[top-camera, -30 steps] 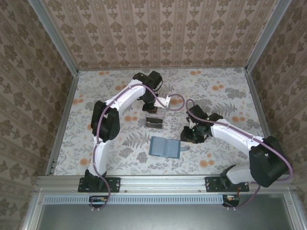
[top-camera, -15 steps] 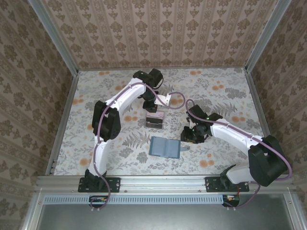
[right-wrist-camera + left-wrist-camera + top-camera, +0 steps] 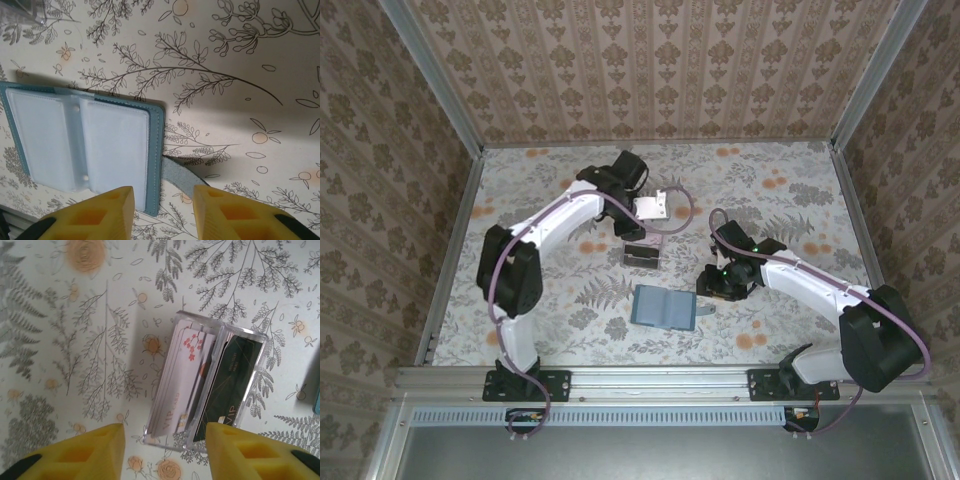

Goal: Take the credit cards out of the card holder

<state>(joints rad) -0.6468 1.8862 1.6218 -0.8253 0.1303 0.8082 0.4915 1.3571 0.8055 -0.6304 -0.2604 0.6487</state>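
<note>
While the credit cards (image 3: pixel 182 385) stand in the far tray (image 3: pixel 220 329), left gripper (image 3: pixel 162 432) and right gripper (image 3: pixel 162 192) both gape empty

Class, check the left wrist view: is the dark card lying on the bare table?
No, the dark card sits inside the clear tray, beside the pink cards.

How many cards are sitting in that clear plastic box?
At least 3 that I can tell: overlapping pale pink cards and a dark card, side by side in separate slots of the clear box. More may hide behind the pink ones.
</note>
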